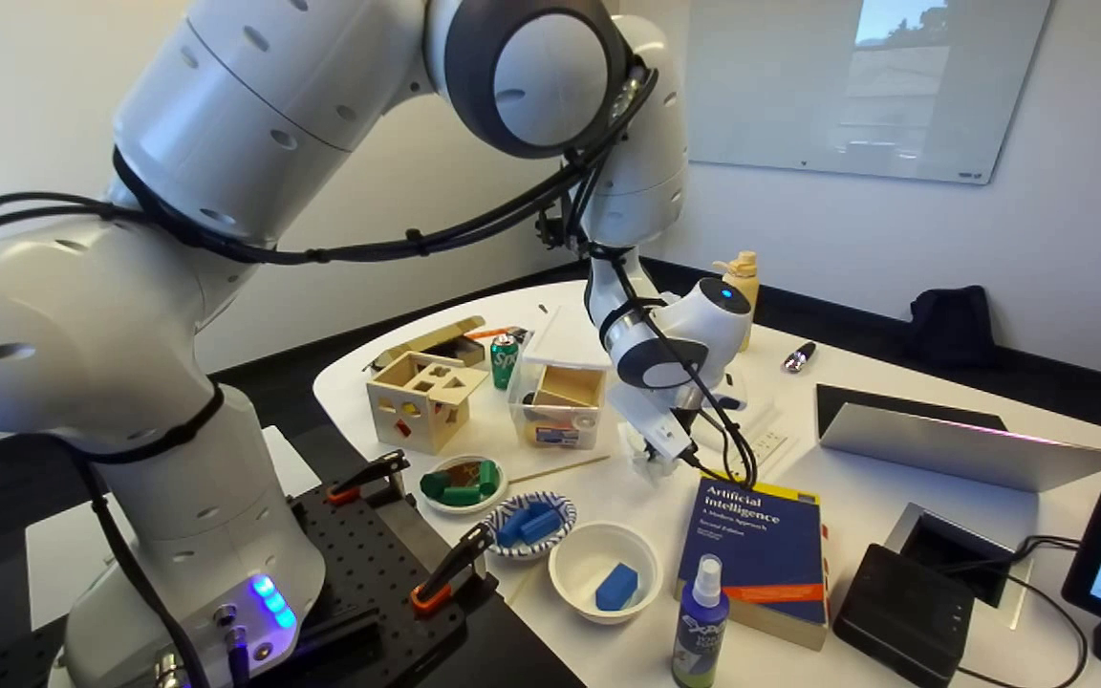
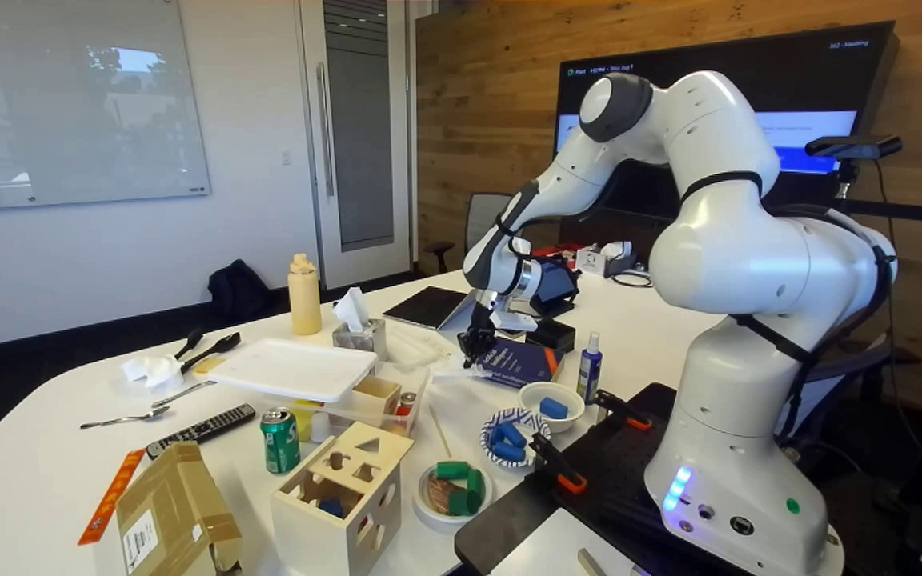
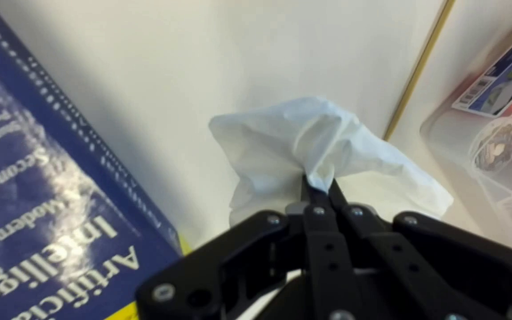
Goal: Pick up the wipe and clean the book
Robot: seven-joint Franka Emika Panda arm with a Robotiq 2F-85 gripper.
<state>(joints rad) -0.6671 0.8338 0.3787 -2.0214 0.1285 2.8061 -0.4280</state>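
Observation:
The wipe is a crumpled white tissue (image 3: 269, 146) in the wrist view, pinched between my fingertips. My gripper (image 3: 321, 189) is shut on it, and its loose edges spread to both sides. The wipe also shows small below the gripper in both exterior views (image 1: 648, 461) (image 2: 461, 372). The thick blue book (image 1: 751, 540) lies flat on the table, titled Artificial Intelligence. It also shows in the wrist view (image 3: 56, 169), to the left of the gripper. The gripper is beside the book's title end, over the table. I cannot tell whether the wipe touches the table.
A spray bottle (image 1: 701, 626) stands close against the book. A white bowl (image 1: 574, 597) holds a blue block. A clear bin (image 1: 558, 430) and a thin stick (image 1: 560, 468) are on the book's other side. A tissue box (image 2: 361, 340), laptop (image 1: 952, 444) and black box (image 1: 904, 612) stand nearby.

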